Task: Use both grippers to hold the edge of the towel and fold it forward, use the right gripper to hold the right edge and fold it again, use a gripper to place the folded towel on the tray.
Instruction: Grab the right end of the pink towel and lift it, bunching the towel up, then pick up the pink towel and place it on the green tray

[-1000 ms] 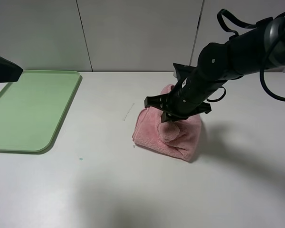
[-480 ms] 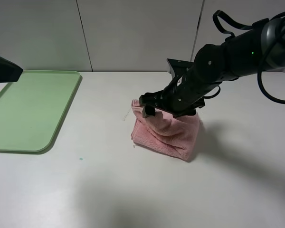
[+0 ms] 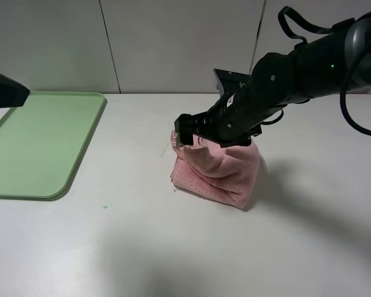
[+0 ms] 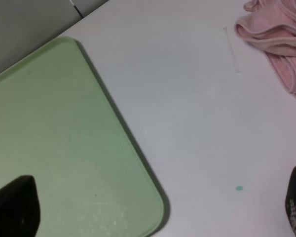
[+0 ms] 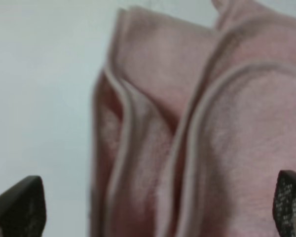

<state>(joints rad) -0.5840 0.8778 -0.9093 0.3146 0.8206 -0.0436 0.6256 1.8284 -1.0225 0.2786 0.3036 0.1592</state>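
Right gripper point(image 3: 188, 137): fingers stand wide apart, clamped on nothing. One second ago they were pinched together on a raised fold at the middle of the towel point(image 3: 222, 170); they have since released and shifted to the bundle's left end. The right wrist view shows both fingertips spread at the picture's edges, with pink folds and stitched hems of the towel point(image 5: 187, 123) between and beyond them. Whether a finger touches the cloth cannot be told.

The raised fold has dropped. The towel now lies as a loose, layered heap, reaching slightly further left than before.

Left gripper point(image 3: 3, 90): fingers apart, holding nothing, above the tray point(image 3: 37, 142), unchanged from the earlier picture.

Towel position: on the table point(image 3: 173, 247), right of centre, nearer the far edge. The tray lies flat at the table's left side, well apart from the towel.

Between them the tabletop bears a thin pale streak point(image 3: 167, 146) just left of the towel and a small teal speck point(image 3: 105, 206) nearer the front.
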